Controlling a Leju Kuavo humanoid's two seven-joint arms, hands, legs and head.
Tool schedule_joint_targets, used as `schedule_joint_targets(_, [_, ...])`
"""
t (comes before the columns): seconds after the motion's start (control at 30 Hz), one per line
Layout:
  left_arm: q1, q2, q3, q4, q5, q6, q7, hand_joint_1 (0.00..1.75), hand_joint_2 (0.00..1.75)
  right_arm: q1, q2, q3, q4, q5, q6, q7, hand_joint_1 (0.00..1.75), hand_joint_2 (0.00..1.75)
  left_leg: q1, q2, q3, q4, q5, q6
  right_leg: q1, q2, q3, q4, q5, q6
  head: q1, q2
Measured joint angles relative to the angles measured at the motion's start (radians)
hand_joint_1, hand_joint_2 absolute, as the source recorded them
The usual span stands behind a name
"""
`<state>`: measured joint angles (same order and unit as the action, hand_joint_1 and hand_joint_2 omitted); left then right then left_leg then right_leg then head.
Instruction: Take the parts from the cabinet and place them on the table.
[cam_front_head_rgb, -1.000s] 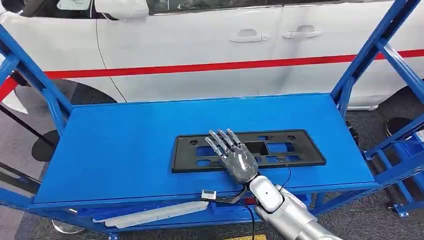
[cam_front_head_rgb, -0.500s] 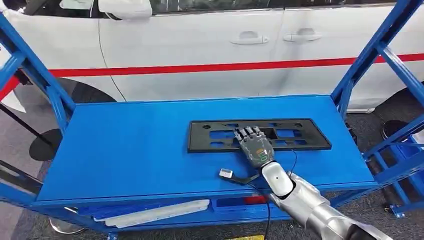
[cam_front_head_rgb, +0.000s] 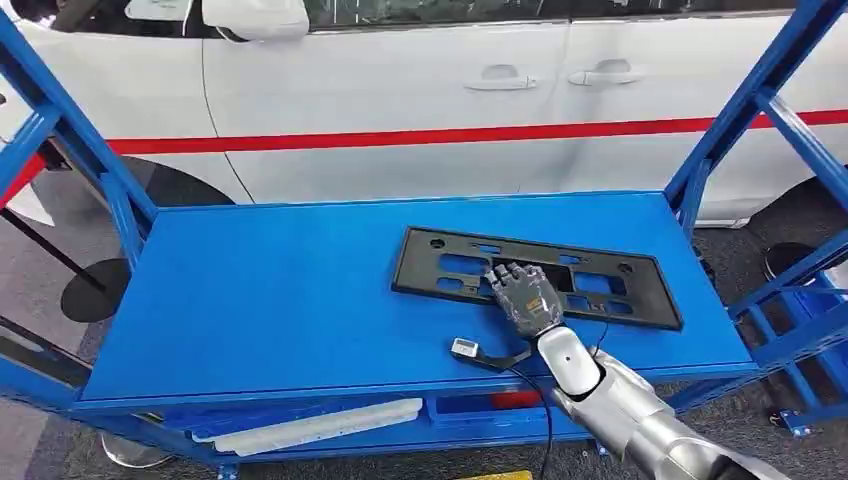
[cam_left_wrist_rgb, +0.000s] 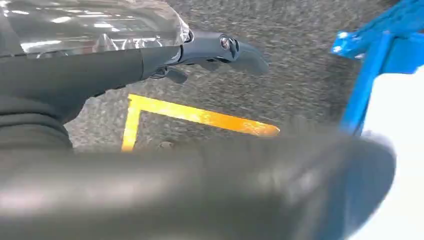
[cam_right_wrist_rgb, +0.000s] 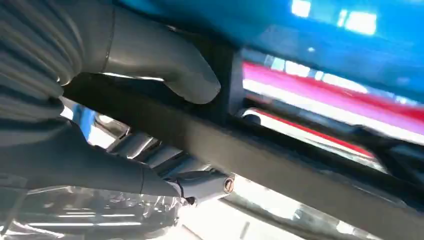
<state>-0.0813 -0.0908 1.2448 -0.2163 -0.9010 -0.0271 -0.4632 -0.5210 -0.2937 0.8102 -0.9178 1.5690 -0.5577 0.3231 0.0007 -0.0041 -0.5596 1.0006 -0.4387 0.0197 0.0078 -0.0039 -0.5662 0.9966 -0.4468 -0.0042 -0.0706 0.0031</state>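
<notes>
Black plastic frame has its near edge held up off the blue table, the right hand gripping its near rail (thumb under, fingers over); judged light, stiff, thin-walled, best held on a solid bar.

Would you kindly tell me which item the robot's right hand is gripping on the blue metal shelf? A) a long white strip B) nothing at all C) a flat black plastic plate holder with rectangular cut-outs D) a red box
C: the right hand grips the near edge of the flat black plastic plate holder, its thumb wrapped round a bar of it.
</notes>
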Motion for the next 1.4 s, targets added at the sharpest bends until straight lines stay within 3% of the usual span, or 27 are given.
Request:
schedule_joint_targets(0.07, [0.001,0.002,0.000,0.000,0.000,0.002,-0.020,0.00,1.75,0.002,0.001,-0.014,0.000,0.000,-0.006,-0.013,1.75,1.75,-0.004,0.000,-0.004,0.017,-0.018,-0.012,-0.015,-0.005,0.014,-0.027,0.016,-0.008,0.000,0.000])
schedule_joint_targets(0.17, [0.001,0.002,0.000,0.000,0.001,0.003,-0.030,0.00,1.75,0.011,0.004,-0.027,0.000,0.001,-0.020,-0.032,1.75,1.75,0.007,0.001,-0.104,0.235,-0.138,-0.025,-0.018,-0.006,0.008,-0.027,0.018,-0.013,0.000,0.000])
schedule_joint_targets(0.2, [0.003,0.002,0.000,0.000,0.003,0.003,-0.033,0.00,1.75,0.014,0.006,-0.035,0.001,0.001,-0.023,-0.042,1.75,1.75,0.011,0.001,-0.136,0.306,-0.157,-0.031,-0.018,-0.006,0.007,-0.026,0.018,-0.013,-0.001,0.000])
schedule_joint_targets(0.23, [0.004,0.002,0.000,0.000,0.004,0.005,-0.034,0.00,1.75,0.016,0.007,-0.040,0.002,0.001,-0.024,-0.045,1.75,1.75,0.013,0.001,-0.141,0.315,-0.148,-0.035,-0.020,-0.006,0.007,-0.025,0.018,-0.013,-0.001,0.000])
schedule_joint_targets(0.27, [0.005,0.003,0.001,0.000,0.006,0.010,-0.033,0.00,1.75,0.018,0.009,-0.045,0.003,0.001,-0.030,-0.053,1.75,1.75,0.017,0.001,-0.124,0.280,-0.117,-0.039,-0.021,-0.006,0.007,-0.023,0.017,-0.011,-0.001,0.000])
schedule_joint_targets(0.33, [0.004,0.004,0.002,0.000,0.009,0.016,-0.028,0.00,1.75,0.020,0.014,-0.058,0.004,0.001,-0.038,-0.062,1.75,1.75,0.024,0.002,-0.043,0.114,-0.028,-0.045,-0.027,-0.003,0.007,-0.013,0.011,-0.001,-0.001,0.000])
schedule_joint_targets(0.37, [0.003,0.004,0.004,0.000,0.010,0.016,-0.028,0.00,1.75,0.020,0.016,-0.064,0.005,0.001,-0.040,-0.067,1.75,1.75,0.027,0.002,-0.009,0.043,-0.003,-0.046,-0.026,-0.002,0.004,-0.005,0.006,0.006,0.000,0.000])
schedule_joint_targets(0.4, [0.001,0.004,0.006,0.000,0.010,0.013,-0.029,0.00,1.75,0.021,0.018,-0.074,0.005,0.000,-0.049,-0.081,1.75,1.75,0.020,0.001,0.001,0.016,-0.019,-0.043,-0.020,0.000,-0.003,0.009,0.001,0.015,-0.001,0.000])
schedule_joint_targets(0.43, [0.001,0.003,0.007,0.000,0.010,0.009,-0.032,0.00,1.75,0.023,0.020,-0.088,0.005,-0.001,-0.060,-0.097,1.75,1.75,0.022,-0.002,-0.003,0.022,-0.018,-0.024,-0.020,0.002,-0.007,0.009,0.002,0.021,0.000,0.000])
schedule_joint_targets(0.53, [0.002,0.003,0.009,0.000,0.009,0.010,-0.034,0.00,1.75,0.050,0.031,-0.139,-0.011,-0.039,-0.087,-0.163,1.75,1.75,0.017,-0.002,-0.006,0.017,-0.013,-0.002,-0.024,0.003,-0.007,0.006,0.005,0.037,-0.001,0.000])
schedule_joint_targets(0.6, [0.000,0.004,0.010,0.000,0.007,0.014,-0.029,0.00,1.75,0.070,0.038,-0.169,-0.037,-0.129,-0.092,-0.254,1.75,1.75,0.021,0.000,-0.005,0.011,-0.007,0.009,-0.029,0.002,-0.032,0.062,-0.040,0.042,0.000,0.000])
schedule_joint_targets(0.67, [-0.004,0.004,0.014,0.000,0.010,0.009,-0.025,0.00,1.75,0.087,0.042,-0.188,-0.069,-0.262,-0.089,-0.364,1.75,1.75,0.018,0.000,-0.010,0.011,-0.006,0.014,-0.029,0.003,-0.108,0.224,-0.121,0.046,0.000,0.000])
schedule_joint_targets(0.7, [-0.004,0.004,0.016,0.000,0.014,0.001,-0.025,0.00,1.75,0.099,0.044,-0.198,-0.090,-0.363,-0.085,-0.438,1.75,1.75,0.016,0.000,-0.010,0.012,-0.006,0.015,-0.029,0.003,-0.144,0.298,-0.145,0.047,0.000,0.000])
schedule_joint_targets(0.73, [-0.003,0.005,0.017,0.000,0.016,-0.008,-0.027,0.00,1.75,0.110,0.044,-0.209,-0.124,-0.501,-0.072,-0.542,1.75,1.75,0.015,-0.001,-0.009,0.012,-0.007,0.016,-0.029,0.003,-0.160,0.331,-0.144,0.046,0.000,0.000])
schedule_joint_targets(0.77, [-0.003,0.006,0.018,0.000,0.023,-0.015,-0.028,0.00,1.75,0.114,0.040,-0.221,-0.160,-0.638,-0.052,-0.647,1.75,1.75,0.015,0.000,-0.006,0.012,-0.008,0.016,-0.027,0.003,-0.152,0.310,-0.118,0.043,0.000,0.000])
schedule_joint_targets(0.83, [-0.005,0.007,0.024,0.000,0.032,-0.028,-0.028,0.00,1.75,0.117,0.031,-0.244,-0.242,-0.908,-0.007,-0.852,1.75,1.75,0.015,0.002,0.003,0.012,-0.012,0.013,-0.018,0.004,-0.085,0.171,-0.037,0.028,0.000,0.000])
schedule_joint_targets(0.87, [-0.010,0.007,0.027,0.000,0.035,-0.032,-0.026,0.00,1.75,0.117,0.027,-0.258,-0.312,-1.072,0.027,-0.948,1.75,1.75,0.014,0.005,0.010,0.010,-0.014,0.012,-0.011,0.005,-0.026,0.057,0.007,0.007,0.000,0.000])
schedule_joint_targets(0.9, [-0.015,0.003,0.029,0.002,0.035,-0.034,-0.023,0.00,1.75,0.122,0.020,-0.264,-0.389,-1.210,0.062,-0.993,1.75,1.75,0.016,0.011,0.012,0.010,-0.016,0.008,-0.001,0.005,-0.003,0.004,0.003,-0.009,0.000,0.000])
schedule_joint_targets(1.03, [-0.036,0.006,0.031,0.002,0.024,-0.032,-0.005,0.00,1.75,0.159,0.016,-0.263,-0.637,-1.448,0.205,-1.005,1.75,1.75,0.014,0.011,0.015,-0.002,-0.014,-0.017,0.002,-0.002,0.000,-0.011,0.008,-0.016,0.000,0.000])
schedule_joint_targets(1.07, [-0.035,0.011,0.031,0.002,0.021,-0.032,-0.003,0.00,1.75,0.170,0.013,-0.258,-0.702,-1.474,0.240,-1.006,1.75,1.75,0.012,0.011,0.012,0.009,-0.017,-0.017,-0.017,-0.007,0.006,-0.030,0.028,-0.009,0.000,0.000])
schedule_joint_targets(1.1, [-0.033,0.011,0.031,0.002,0.020,-0.032,-0.002,0.00,1.75,0.169,0.012,-0.254,-0.743,-1.485,0.254,-1.006,1.75,1.75,0.010,0.009,-0.001,0.037,-0.042,-0.024,-0.017,-0.006,0.006,-0.038,0.031,-0.013,-0.001,0.000])
schedule_joint_targets(1.2, [-0.038,0.013,0.031,0.002,0.013,-0.033,-0.015,0.00,1.75,0.193,0.021,-0.252,-0.858,-1.529,0.349,-1.006,1.75,1.75,0.014,0.009,-0.102,0.253,-0.158,-0.036,-0.016,-0.008,-0.002,-0.032,0.031,-0.016,-0.001,0.000])
schedule_joint_targets(1.23, [-0.036,0.013,0.029,0.002,0.009,-0.034,-0.022,0.00,1.75,0.200,0.026,-0.259,-0.911,-1.554,0.436,-1.006,1.75,1.75,0.015,0.009,-0.121,0.293,-0.164,-0.041,-0.016,-0.009,-0.005,-0.028,0.029,-0.015,0.000,0.000])
schedule_joint_targets(1.27, [-0.034,0.013,0.028,0.002,0.004,-0.035,-0.028,0.00,1.75,0.206,0.041,-0.267,-0.956,-1.579,0.532,-1.006,1.75,1.75,0.018,0.010,-0.120,0.286,-0.148,-0.044,-0.016,-0.009,-0.007,-0.024,0.026,-0.015,-0.001,0.000])
schedule_joint_targets(1.3, [-0.032,0.013,0.026,0.002,0.002,-0.036,-0.032,0.00,1.75,0.216,0.066,-0.282,-1.004,-1.607,0.638,-1.006,1.75,1.75,0.020,0.010,-0.096,0.235,-0.111,-0.046,-0.017,-0.009,-0.007,-0.018,0.021,-0.013,-0.001,0.000])
schedule_joint_targets(1.37, [-0.034,0.013,0.019,0.002,0.000,-0.042,-0.041,0.00,1.75,0.238,0.142,-0.333,-1.087,-1.692,0.871,-1.006,1.75,1.75,0.022,0.010,-0.015,0.060,-0.015,-0.044,-0.019,-0.008,-0.006,-0.001,0.008,-0.006,-0.001,0.000])
schedule_joint_targets(1.4, [-0.034,0.013,0.018,0.002,0.000,-0.042,-0.043,0.00,1.75,0.246,0.178,-0.362,-1.110,-1.734,0.960,-1.006,1.75,1.75,0.022,0.011,0.004,0.027,-0.028,-0.037,-0.018,-0.009,-0.008,0.005,0.002,0.000,0.000,0.000])
